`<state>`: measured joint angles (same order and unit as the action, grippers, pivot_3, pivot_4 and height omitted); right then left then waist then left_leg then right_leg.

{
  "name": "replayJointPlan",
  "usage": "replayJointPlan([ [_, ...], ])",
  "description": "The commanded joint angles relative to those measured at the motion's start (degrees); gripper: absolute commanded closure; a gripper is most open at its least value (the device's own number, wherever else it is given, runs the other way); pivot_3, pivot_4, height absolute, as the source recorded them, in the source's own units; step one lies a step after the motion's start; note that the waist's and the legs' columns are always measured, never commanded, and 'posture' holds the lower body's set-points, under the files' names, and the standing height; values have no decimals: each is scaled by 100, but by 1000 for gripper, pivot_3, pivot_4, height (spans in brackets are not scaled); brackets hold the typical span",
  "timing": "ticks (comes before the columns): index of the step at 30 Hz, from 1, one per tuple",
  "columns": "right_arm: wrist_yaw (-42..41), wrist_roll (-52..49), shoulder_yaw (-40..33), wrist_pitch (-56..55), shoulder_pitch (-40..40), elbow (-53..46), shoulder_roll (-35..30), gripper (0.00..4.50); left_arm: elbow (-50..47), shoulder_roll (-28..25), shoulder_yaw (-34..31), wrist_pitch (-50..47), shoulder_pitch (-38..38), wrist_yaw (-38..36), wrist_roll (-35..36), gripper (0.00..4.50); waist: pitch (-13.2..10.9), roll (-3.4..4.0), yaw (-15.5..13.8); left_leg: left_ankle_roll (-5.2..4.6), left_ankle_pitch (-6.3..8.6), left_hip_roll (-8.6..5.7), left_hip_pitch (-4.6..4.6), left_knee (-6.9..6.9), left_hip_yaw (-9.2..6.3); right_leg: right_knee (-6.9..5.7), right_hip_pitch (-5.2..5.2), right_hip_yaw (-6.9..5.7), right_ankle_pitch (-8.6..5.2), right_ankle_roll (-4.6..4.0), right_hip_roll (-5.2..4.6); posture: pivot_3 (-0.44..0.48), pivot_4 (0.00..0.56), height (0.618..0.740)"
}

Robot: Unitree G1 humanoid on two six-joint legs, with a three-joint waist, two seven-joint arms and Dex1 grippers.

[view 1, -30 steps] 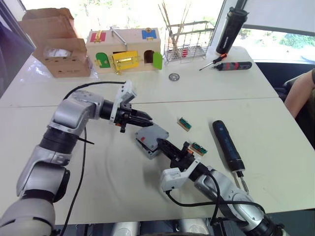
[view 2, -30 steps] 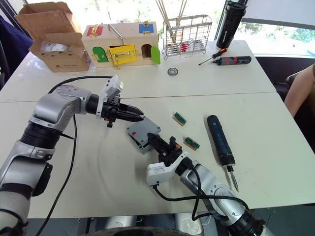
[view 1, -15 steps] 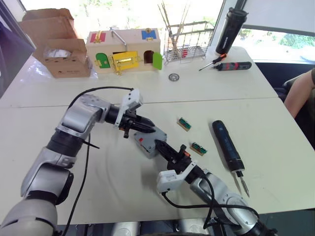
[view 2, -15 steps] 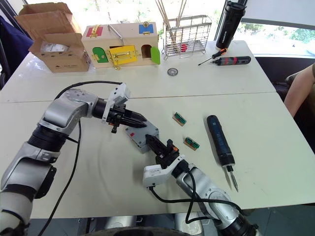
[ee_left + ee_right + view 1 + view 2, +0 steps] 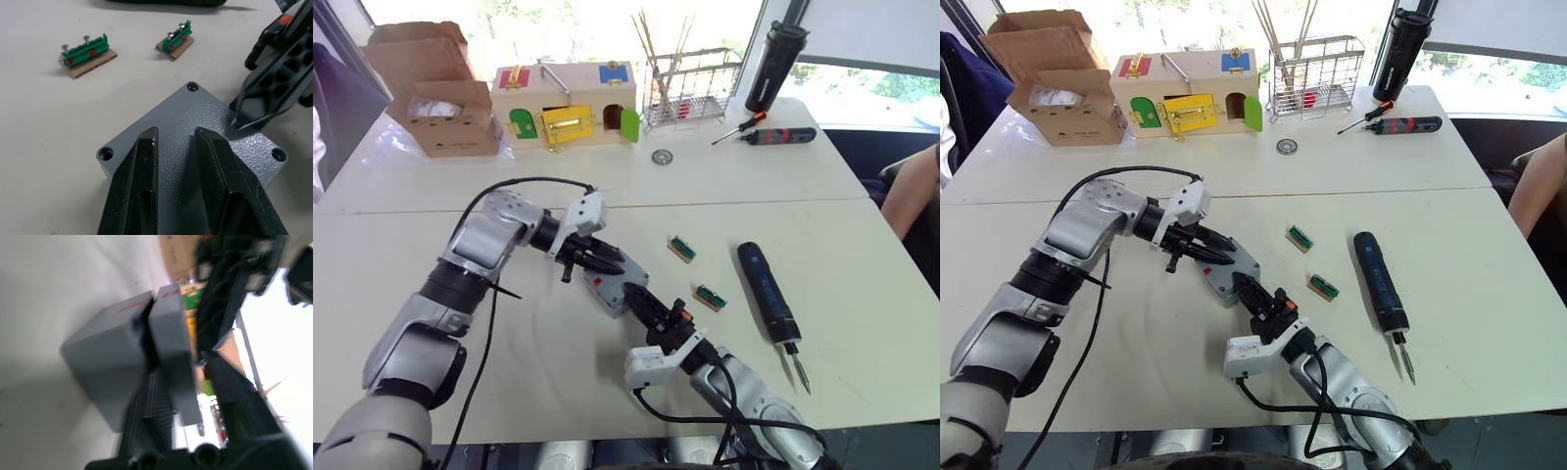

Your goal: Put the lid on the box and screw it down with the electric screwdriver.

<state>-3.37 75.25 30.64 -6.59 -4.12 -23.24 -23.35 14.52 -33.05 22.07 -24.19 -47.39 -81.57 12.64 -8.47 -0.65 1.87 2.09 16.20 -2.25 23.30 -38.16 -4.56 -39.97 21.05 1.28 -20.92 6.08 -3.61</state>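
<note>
You're seating the lid [image 5: 195, 132] on the box [image 5: 610, 290], mid-counter. Left tool [image 5: 177, 139] rests on it, fingers slightly apart; right tool [image 5: 641, 302] is letting go of its edge, it seems (blurred). Next: square the corners, then fetch the screwdriver [image 5: 766, 293].

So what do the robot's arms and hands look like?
Both arms are made of chunky silver-grey metal sections with dark joints, and a thin black cable loops along each. Each wrist has a white block. The left hand and right hand each have two pointy black fingers, and the right one has a small orange-red bit near its base.
</note>
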Motion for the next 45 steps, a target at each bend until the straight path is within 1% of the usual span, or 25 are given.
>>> replayJointPlan([
  [1, -83, 21, 35, -67, -119, -17, -64, 1333, 102, 14, 210, 45, 178, -19, -274, 3377, 24, 0, 3, 0, 0, 0, -4, 1, 0, 0, -4, 0, 0, 0, 0, 0, 150, 740],
  [2, -86, 13, 22, -77, -142, -44, -89, 940, 110, 23, 214, 58, 193, -3, -296, 3377, 27, -1, 3, -1, 0, 1, -13, 3, 0, 0, -12, 0, 0, -1, 1, 0, 150, 740],
  [7, -137, -44, -34, -209, -179, -183, -254, 940, 106, -17, 281, 171, 321, 21, -452, 3377, 33, -2, -4, -15, 9, 1, -84, 18, -4, 25, -87, 1, -2, -2, 4, 0, 150, 740],
  [10, -179, -107, -91, -271, -183, -262, -304, 940, 163, -24, 291, 278, 379, 100, -574, 3377, 47, -1, -6, -16, 10, 4, -86, 21, -7, 52, -98, 1, -2, -2, 9, 0, 150, 740],
  [13, -232, -173, -164, -343, -189, -355, -352, 940, 266, -23, 310, 448, 410, 171, -691, 3377, 54, -1, -18, -16, 10, 4, -86, 21, -8, 52, -98, 1, -2, -2, 8, 0, 150, 740],
  [18, -265, -266, -252, -478, -361, -576, -457, 940, 257, -42, 306, 471, 437, 157, -690, 3377, 58, 0, -100, -17, 10, 4, -86, 21, -8, 56, -99, 1, -2, -2, 8, 0, 150, 740],
  [28, -335, -374, -470, -581, -653, -787, -473, 940, 199, -10, 319, 511, 531, 204, -740, 3377, 60, -2, -99, -21, 12, 3, -90, 19, -8, 70, -110, 6, -3, -2, 10, 0, 150, 740],
  [30, -302, -445, -607, -547, -755, -851, -475, 940, 128, 9, 215, 468, 539, 221, -641, 3377, 61, -2, -102, -21, 12, 3, -91, 18, -8, 70, -111, 6, -3, -2, 10, 0, 150, 740],
  [32, -261, -614, -817, -483, -885, -962, -446, 940, 33, 35, -5, 201, 496, 231, -394, 3377, 61, -2, -101, -21, 12, 3, -91, 18, -8, 70, -112, 6, -3, -2, 10, 0, 150, 740],
  [34, -262, -1310, -1223, -349, -1209, -1244, -301, 940, -244, 19, -571, -687, 270, 203, 285, 3377, 58, -2, -111, -21, 12, 3, -90, 18, -8, 70, -111, 6, -3, -2, 10, 0, 150, 740],
  [36, -356, -1964, -1488, -277, -1423, -1478, -133, 1419, -425, -21, -997, -1491, 61, 250, 803, 3377, 54, -1, -94, -29, 17, 4, -78, 18, -10, 69, -99, 8, -3, -2, 11, 0, 150, 740],
  [37, -504, -2443, -1579, -163, -1491, -1609, 32, 1599, -427, -52, -1193, -1823, -62, 307, 989, 3377, 50, -5, -91, -28, 16, 4, -74, 18, -10, 69, -97, 8, -3, -2, 10, 0, 150, 740],
  [39, -886, -3413, -1735, 231, -1556, -1893, 409, 2409, -346, -156, -1479, -2179, -211, 381, 1198, 3377, 46, -6, -88, -27, 16, 8, -68, 18, -12, 70, -91, 8, -3, -2, 12, 0, 150, 740],
  [41, -1325, -4385, -1882, 821, -1544, -2135, 794, 3370, -196, -240, -1652, -2211, -244, 527, 1220, 3377, 46, -5, -87, -22, 13, 9, -69, 19, -12, 69, -90, 8, -3, -2, 11, 0, 150, 740],
  [43, -1704, -5123, -2011, 1410, -1417, -2281, 1034, 4426, -32, -288, -1712, -2098, -210, 686, 1131, 3902, 48, -1, -103, -19, 11, 11, -73, 25, -18, 70, -92, 8, -3, -2, 11, 0, 150, 740],
  [45, -2036, -5876, -2247, 2323, -1132, -2328, 1321, 4500, 194, -272, -1666, -1720, -57, 840, 934, 4473, 48, 0, -111, -18, 11, 10, -77, 31, -30, 70, -94, 6, -3, -2, 9, 0, 150, 740],
])
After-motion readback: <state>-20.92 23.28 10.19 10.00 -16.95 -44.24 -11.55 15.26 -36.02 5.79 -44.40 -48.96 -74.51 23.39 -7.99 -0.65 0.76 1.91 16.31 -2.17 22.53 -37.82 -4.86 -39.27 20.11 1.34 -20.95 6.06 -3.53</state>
